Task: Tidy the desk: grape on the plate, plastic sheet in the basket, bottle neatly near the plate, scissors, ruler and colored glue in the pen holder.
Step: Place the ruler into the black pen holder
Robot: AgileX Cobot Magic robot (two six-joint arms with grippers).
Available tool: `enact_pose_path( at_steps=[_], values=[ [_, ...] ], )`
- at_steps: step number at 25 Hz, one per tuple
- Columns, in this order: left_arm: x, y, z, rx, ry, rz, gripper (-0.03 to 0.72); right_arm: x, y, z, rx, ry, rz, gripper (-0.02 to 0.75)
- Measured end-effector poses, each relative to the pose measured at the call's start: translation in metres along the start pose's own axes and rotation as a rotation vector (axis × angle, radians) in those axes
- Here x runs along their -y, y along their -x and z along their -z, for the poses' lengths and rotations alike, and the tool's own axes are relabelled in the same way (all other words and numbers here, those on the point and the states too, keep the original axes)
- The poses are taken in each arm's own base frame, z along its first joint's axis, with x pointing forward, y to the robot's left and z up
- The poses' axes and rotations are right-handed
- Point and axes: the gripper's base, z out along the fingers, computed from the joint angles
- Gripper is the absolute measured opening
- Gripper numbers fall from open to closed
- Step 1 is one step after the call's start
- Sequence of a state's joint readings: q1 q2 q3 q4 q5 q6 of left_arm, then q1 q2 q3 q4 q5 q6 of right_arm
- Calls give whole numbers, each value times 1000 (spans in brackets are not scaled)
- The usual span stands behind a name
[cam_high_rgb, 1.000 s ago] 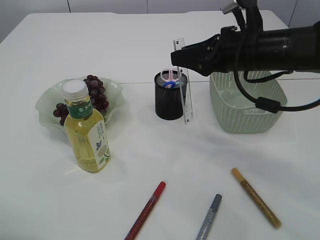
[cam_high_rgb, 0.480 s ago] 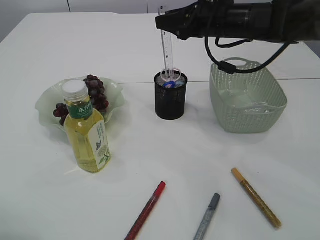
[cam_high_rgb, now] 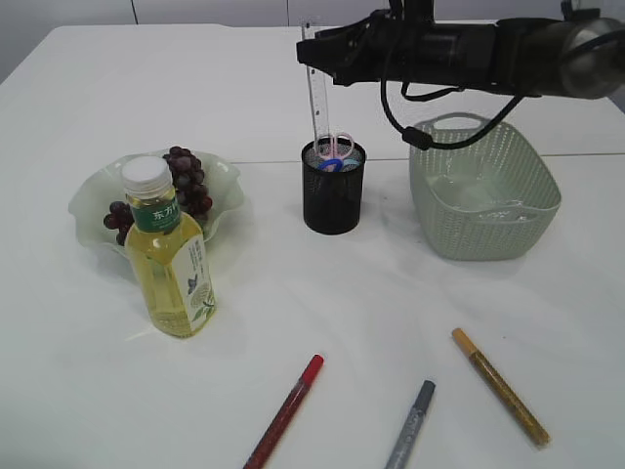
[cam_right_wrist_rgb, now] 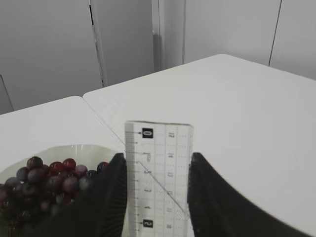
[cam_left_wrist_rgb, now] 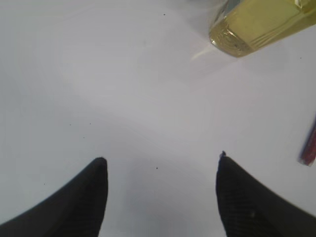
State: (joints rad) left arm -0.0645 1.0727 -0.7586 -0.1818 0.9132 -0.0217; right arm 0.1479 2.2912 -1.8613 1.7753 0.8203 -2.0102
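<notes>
Right hand (cam_high_rgb: pixel 311 49): closed on the top of the ruler (cam_high_rgb: pixel 317 103), fingers (cam_right_wrist_rgb: pixel 116 197) pressed to both its edges.
Ruler: upright, lower end inside the pen holder (cam_high_rgb: pixel 333 188) beside the scissors (cam_high_rgb: pixel 337 149).
Left hand (cam_left_wrist_rgb: pixel 160 197): wide open, holding nothing, above bare desk (cam_left_wrist_rgb: pixel 123 89).
Grape (cam_high_rgb: pixel 186 181): on the plate (cam_high_rgb: pixel 93 200).
Bottle (cam_high_rgb: pixel 169 252): standing just in front of the plate.
Basket (cam_high_rgb: pixel 483 186): right of the pen holder.
Glue pens (cam_high_rgb: pixel 285 410): three lying on the desk's near side.
</notes>
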Motion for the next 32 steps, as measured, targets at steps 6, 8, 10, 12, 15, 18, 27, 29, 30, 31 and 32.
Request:
enact_pose_path(
  at_steps=[6, 8, 10, 12, 15, 18, 27, 29, 30, 31, 32],
  values=[
    [0, 0, 0, -2, 1, 0, 504, 3, -21, -5, -27, 0, -43, 272],
    [0, 0, -1, -6, 3, -1, 504, 3, -27, -6, -35, 0, -64, 272],
    [0, 1, -3, -12, 3, 0, 504, 3, -32, -7, -43, 1, -75, 272],
    [-1, 1, -4, -16, 4, 1, 504, 4, -37, -8, -49, 2, -82, 272],
    [-1, 1, -5, -19, 4, 1, 504, 4, -43, -9, -57, 3, -95, 282],
    [-1, 1, -5, -18, 4, 1, 504, 4, -43, -9, -57, 3, -101, 356],
    [-1, 1, -5, -18, 4, 1, 504, 3, -25, -5, -45, 4, -148, 539],
    [-1, 1, -5, -18, 4, 1, 504, 1, -6, 1, -73, -5, -150, 542],
    [-1, 1, -5, -18, 4, 1, 504, -1, 6, 5, -94, -10, -151, 543],
    [-1, 1, -5, -18, 4, 1, 504, -3, 15, 9, -124, -14, -160, 543],
    [-1, 1, -5, -18, 4, 1, 504, -7, 26, 15, -178, -16, -163, 543]
  ],
)
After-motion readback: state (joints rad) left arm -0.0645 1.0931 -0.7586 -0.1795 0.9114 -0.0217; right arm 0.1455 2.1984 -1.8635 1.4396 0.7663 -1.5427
